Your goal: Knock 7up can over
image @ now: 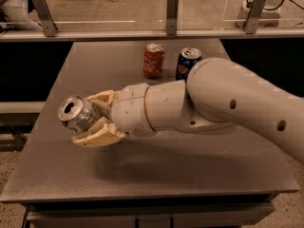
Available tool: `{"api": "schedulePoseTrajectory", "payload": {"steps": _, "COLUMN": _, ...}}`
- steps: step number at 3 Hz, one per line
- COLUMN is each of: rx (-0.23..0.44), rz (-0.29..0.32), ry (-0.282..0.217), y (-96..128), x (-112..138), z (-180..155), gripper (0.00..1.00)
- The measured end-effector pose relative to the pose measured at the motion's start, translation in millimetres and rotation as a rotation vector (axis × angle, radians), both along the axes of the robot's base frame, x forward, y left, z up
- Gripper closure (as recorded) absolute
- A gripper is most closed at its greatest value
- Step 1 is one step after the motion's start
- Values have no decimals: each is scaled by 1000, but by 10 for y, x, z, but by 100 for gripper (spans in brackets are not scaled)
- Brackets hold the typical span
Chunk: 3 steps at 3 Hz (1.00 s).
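The 7up can (77,113), silver-white with a silver top, is tipped on its side with its top facing the camera, held between the cream fingers (97,136) of my gripper (92,118) over the left part of the grey table (156,175). The gripper is shut on the can and holds it above the table surface. My large white arm reaches in from the right.
A red-orange can (154,60) and a dark blue Pepsi can (187,63) stand upright at the back middle of the table; my arm partly covers the Pepsi can. A glass barrier with metal posts (172,12) runs behind the table.
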State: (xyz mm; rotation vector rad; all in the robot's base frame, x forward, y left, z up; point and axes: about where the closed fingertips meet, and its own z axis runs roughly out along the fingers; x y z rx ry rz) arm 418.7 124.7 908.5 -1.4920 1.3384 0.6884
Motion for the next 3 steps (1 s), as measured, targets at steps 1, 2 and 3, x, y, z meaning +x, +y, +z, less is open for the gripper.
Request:
{"api": "schedulePoseTrajectory", "payload": {"steps": 1, "rx": -126, "rz": -3, "ry": -48, "y": -86, "x": 246, "z": 337, "gripper": 100}}
{"api": "schedulePoseTrajectory", "payload": {"steps": 2, "rx": -279, "rz": 9, "ry": -41, "y": -266, "x": 377, "z": 566, "gripper": 100}}
{"api": "schedulePoseTrajectory", "payload": {"steps": 3, "rx": -467, "rz": -3, "ry": 72, "y": -552, "x": 585, "z": 314, "gripper": 100}}
